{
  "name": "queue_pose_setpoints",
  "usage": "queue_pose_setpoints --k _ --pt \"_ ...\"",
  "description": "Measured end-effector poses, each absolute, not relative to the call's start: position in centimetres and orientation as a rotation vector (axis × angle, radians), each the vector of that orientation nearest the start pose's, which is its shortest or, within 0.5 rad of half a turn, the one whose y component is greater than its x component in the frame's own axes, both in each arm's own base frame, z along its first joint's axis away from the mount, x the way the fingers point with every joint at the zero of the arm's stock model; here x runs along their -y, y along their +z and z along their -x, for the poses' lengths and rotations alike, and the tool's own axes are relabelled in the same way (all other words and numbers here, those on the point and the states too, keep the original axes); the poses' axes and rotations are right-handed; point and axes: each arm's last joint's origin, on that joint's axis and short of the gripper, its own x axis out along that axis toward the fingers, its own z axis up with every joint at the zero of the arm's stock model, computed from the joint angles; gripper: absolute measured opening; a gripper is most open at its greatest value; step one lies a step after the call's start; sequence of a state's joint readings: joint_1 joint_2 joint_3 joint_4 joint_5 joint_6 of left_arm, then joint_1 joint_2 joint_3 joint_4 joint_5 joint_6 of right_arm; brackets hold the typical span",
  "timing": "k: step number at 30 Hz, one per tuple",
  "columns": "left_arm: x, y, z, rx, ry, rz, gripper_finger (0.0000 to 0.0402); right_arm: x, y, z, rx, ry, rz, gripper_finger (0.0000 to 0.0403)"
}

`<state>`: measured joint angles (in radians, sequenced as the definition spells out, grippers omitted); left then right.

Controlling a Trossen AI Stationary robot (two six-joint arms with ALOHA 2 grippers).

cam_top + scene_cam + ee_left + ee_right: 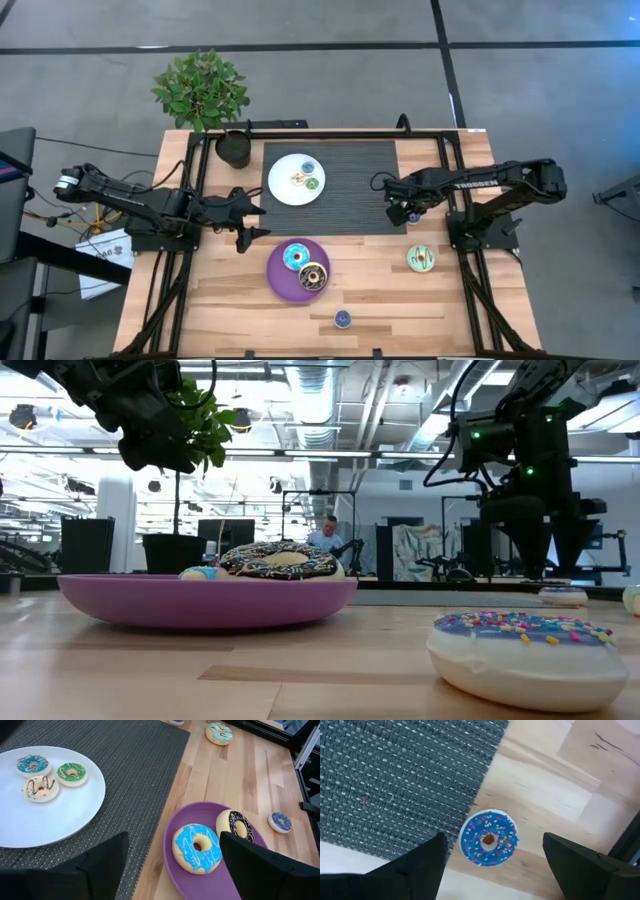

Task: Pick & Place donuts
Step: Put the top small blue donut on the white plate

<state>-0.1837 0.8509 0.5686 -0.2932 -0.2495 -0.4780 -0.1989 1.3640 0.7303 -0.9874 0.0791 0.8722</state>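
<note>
Writing: "TROSSEN" on the right arm (478, 182), right of frame centre.
Right tool (492, 870): fingers apart, empty; blue mini donut (489, 838) lies between them, on the bench (555, 795).
Left tool (172, 870): fingers apart, empty.

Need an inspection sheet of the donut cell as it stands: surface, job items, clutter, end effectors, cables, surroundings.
Surface: wooden table with a dark woven mat.
Job's things: three mini donuts on the white plate; blue-iced donut and brown-and-cream donut on the purple plate; green-iced donut and two blue minis on bare wood.
Clutter: black pot.
End effectors: left end effector open beside the purple plate; right end effector open above a blue mini.
Cables: loose leads off the left edge.
Surroundings: potted plant; person in the background.
</note>
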Motion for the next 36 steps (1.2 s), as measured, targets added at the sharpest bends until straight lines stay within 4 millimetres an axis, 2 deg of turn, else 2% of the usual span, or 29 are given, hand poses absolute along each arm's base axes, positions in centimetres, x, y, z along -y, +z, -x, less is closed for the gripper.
queue_pose_setpoints --k 6,13,22,31,36 --pt "2.6 23.9 -17.7 -0.533 0.198 0.348 0.0306 4.1 16.9 -18.9 -1.407 -0.951 -0.753 0.0317" --pt "2.6 23.9 -17.7 -0.533 0.198 0.350 0.0306 4.3 16.8 -18.9 -1.407 -0.956 -0.834 0.0317" --pt "2.6 23.9 -17.7 -0.534 0.198 0.350 0.0306 4.3 14.4 -17.5 -1.441 -0.942 -0.899 0.0317" --pt "2.6 23.9 -17.7 -0.533 0.198 0.349 0.0306 4.5 14.2 -18.1 -1.360 -0.930 -0.888 0.0317" --pt "2.6 23.9 -17.7 -0.533 0.198 0.349 0.0306 4.4 14.2 -18.1 -1.372 -0.913 -0.911 0.0317"
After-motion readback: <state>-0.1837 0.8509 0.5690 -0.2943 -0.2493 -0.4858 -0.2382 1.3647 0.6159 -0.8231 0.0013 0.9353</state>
